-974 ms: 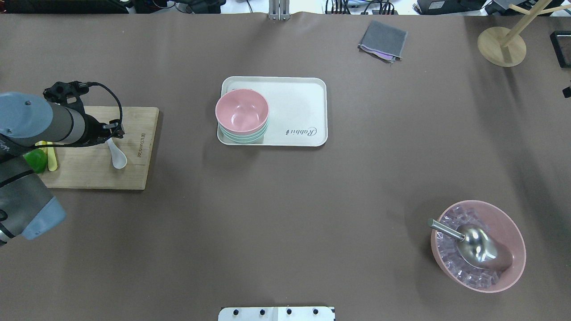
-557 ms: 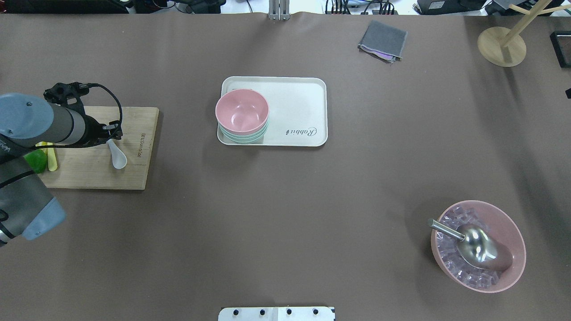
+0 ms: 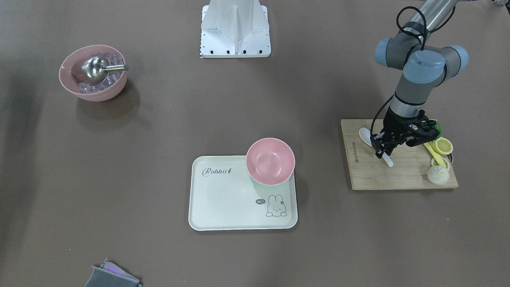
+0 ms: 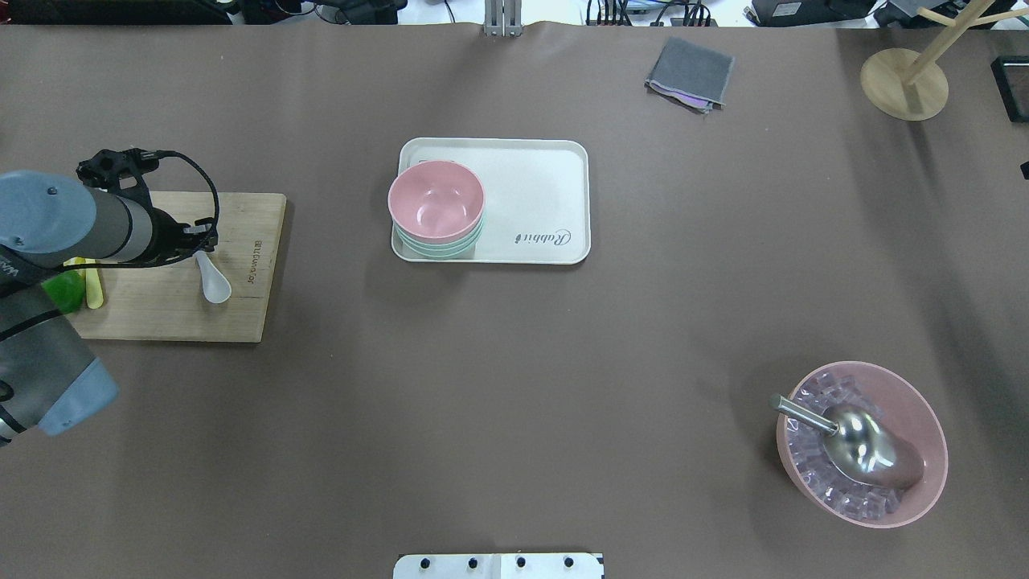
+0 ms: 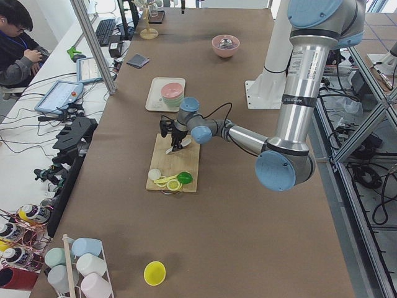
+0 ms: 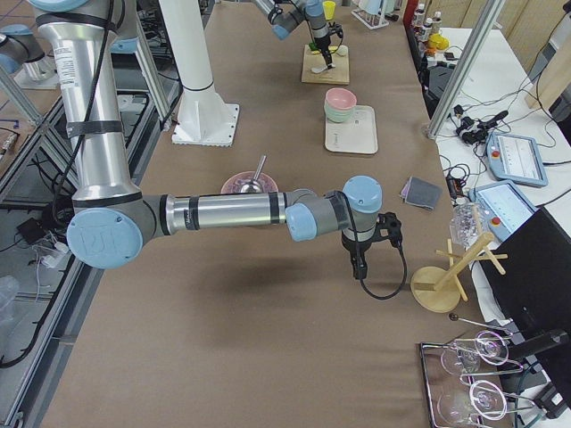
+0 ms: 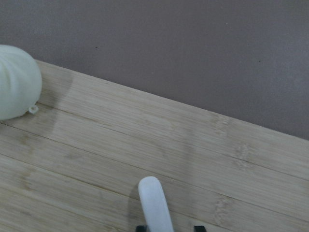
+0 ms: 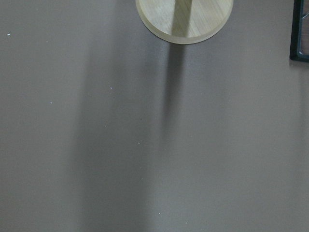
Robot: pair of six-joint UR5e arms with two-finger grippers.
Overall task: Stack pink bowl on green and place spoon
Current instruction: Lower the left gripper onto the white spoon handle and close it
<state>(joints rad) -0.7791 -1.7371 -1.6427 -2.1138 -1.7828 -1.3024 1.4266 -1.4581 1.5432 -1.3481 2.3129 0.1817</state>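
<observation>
A pink bowl (image 4: 436,201) sits stacked on green bowls (image 4: 438,250) at the left end of a white tray (image 4: 539,185); it also shows in the front view (image 3: 270,159). A white spoon (image 4: 214,285) lies on a wooden cutting board (image 4: 161,318) at the far left. My left gripper (image 4: 201,245) is down on the spoon's handle and closing on it; the front view shows the gripper (image 3: 383,152) around the handle, and the handle tip shows in the left wrist view (image 7: 154,203). My right gripper (image 6: 359,272) shows in the right side view, far from the bowls; I cannot tell its state.
A lemon slice (image 3: 443,145), a white bun (image 3: 437,175), a lime and a yellow utensil crowd the board's outer end. A large pink bowl (image 4: 924,410) of ice with a metal scoop stands at the near right. A grey cloth (image 4: 690,72) and a wooden stand (image 4: 903,84) lie at the back right.
My left gripper has closed further around the spoon's handle and the spoon has nudged a little. The bowls and tray have not moved.
</observation>
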